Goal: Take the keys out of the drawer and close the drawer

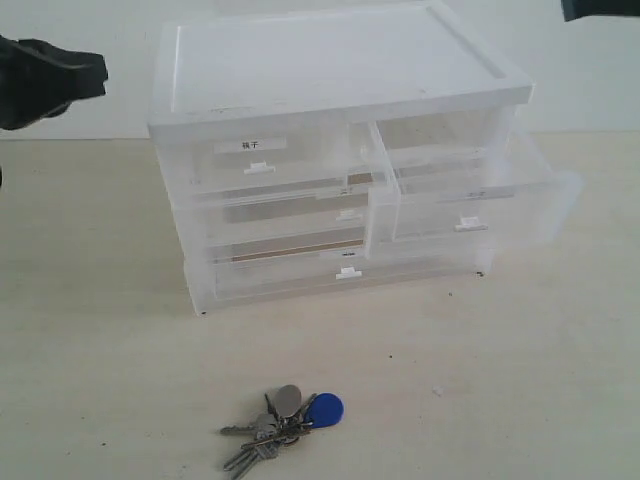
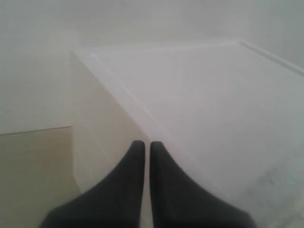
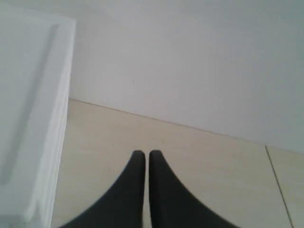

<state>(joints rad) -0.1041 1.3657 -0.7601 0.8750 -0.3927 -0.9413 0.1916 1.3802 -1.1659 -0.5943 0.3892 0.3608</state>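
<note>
Clear drawer (image 1: 480, 200) gapes, keys (image 1: 285, 420) lie before it; we'd push its front squarely with the right gripper (image 3: 144, 154), pinched empty.

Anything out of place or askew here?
The clear plastic half-width drawer, upper right of the translucent drawer cabinet, stands pulled out past the other fronts. The silver keys with round blue fob lie on the table in front. Nothing looks spilled or damaged.

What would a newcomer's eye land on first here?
The keys, with a blue fob, lie on the table in front of the clear drawer unit. The drawer on its upper right stands pulled out. The left fingers and right fingers are shut, holding nothing.
</note>
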